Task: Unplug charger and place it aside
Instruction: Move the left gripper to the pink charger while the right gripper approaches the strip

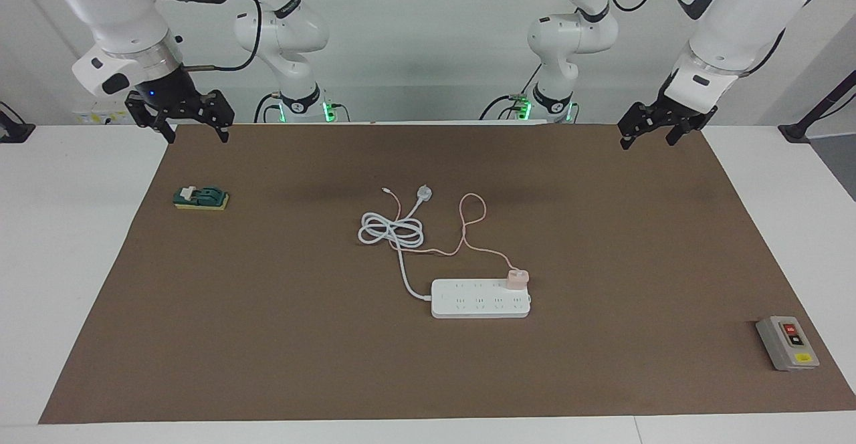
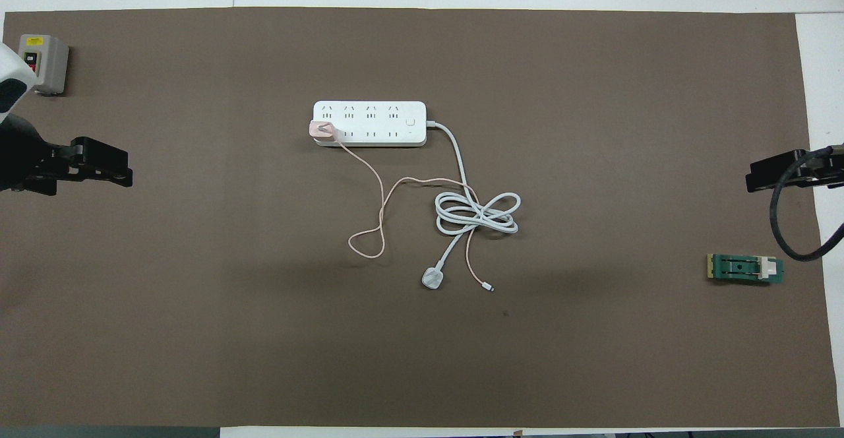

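The pink charger sat plugged into the white power strip mid-worktop, at the strip's end twd my left arm. My left claw & right claw both waited, released, over the mat's side edges.

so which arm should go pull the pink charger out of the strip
Left, probably. The charger sits plugged into the power strip at the end toward the left arm. The left hand and right hand both hang open at the mat's side edges, so the left has the shorter, uncrossed reach.
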{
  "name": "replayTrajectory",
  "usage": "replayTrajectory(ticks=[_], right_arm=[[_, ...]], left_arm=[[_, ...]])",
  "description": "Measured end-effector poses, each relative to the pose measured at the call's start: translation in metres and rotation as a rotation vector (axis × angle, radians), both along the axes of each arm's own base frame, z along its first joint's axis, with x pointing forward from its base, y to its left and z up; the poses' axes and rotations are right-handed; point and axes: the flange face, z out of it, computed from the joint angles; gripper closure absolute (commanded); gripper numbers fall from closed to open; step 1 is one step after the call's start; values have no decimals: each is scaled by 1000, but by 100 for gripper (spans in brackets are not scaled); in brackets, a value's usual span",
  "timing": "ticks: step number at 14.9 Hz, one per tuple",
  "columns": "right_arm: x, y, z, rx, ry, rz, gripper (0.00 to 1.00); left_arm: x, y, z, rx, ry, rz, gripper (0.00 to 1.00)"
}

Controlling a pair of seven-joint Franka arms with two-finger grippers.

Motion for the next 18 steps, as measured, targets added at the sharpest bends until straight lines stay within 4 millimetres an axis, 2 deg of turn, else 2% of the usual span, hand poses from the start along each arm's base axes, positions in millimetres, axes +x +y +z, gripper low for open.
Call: replayTrajectory(ticks=[9,13,15,16,18], right_arm=[[-1,0,2,0,-4,1,0],[-3,0,7,0,-14,-11,0],[-3,4,6,18,-13,-104,0],[-3,8,4,36,-9,-165,0],[1,25,-4,79,13,-291,0]], left_arm=[[-1,-2,-3,4,8,37,0],[-1,-3,-3,16,7,196,0],[1,-3,-1,19,-14,325,0],[3,-6,-1,18,-29,409,0],[5,-25,-3,13,-59,589,0]])
